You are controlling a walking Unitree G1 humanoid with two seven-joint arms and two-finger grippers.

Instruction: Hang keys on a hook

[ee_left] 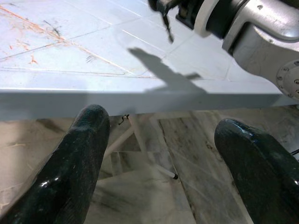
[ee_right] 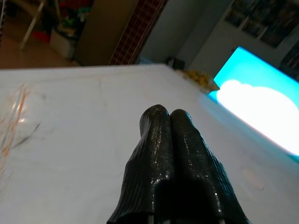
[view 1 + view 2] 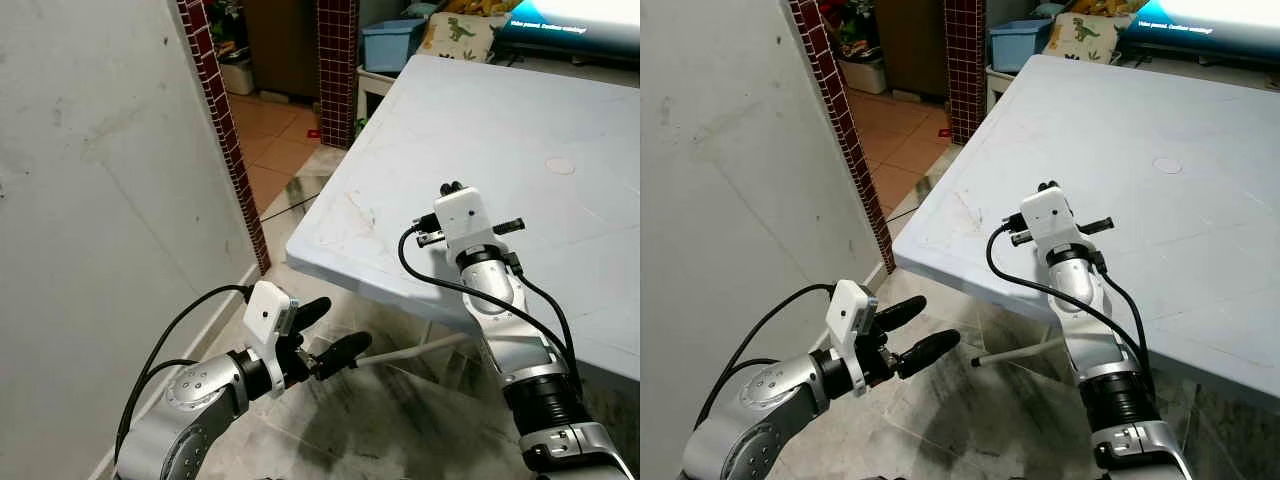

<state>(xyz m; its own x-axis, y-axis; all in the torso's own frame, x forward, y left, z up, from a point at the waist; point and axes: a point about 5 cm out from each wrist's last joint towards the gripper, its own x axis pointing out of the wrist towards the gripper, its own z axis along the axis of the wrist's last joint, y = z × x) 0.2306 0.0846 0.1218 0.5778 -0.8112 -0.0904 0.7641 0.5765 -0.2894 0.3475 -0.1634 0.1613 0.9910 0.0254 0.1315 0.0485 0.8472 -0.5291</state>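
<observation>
A: How are the hands seen?
B: The left hand point(image 3: 325, 338) is spread wide and empty below the bench point(image 3: 480, 150) edge; the right hand point(image 2: 170, 126) is pressed closed above it, nothing held.
A: And the keys?
B: No keys or hook can be made out.

Right hand point(image 2: 170, 121): two black fingers point(image 2: 154, 154) pressed together, nothing visible between them, tips above pale tabletop point(image 2: 70, 140). Orange-brown scuff marks point(image 2: 14, 116) on tabletop near one edge. Bright cyan screen point(image 2: 261, 107) beyond far edge. Red-brick tiled pillar point(image 2: 135, 30) in background.
</observation>
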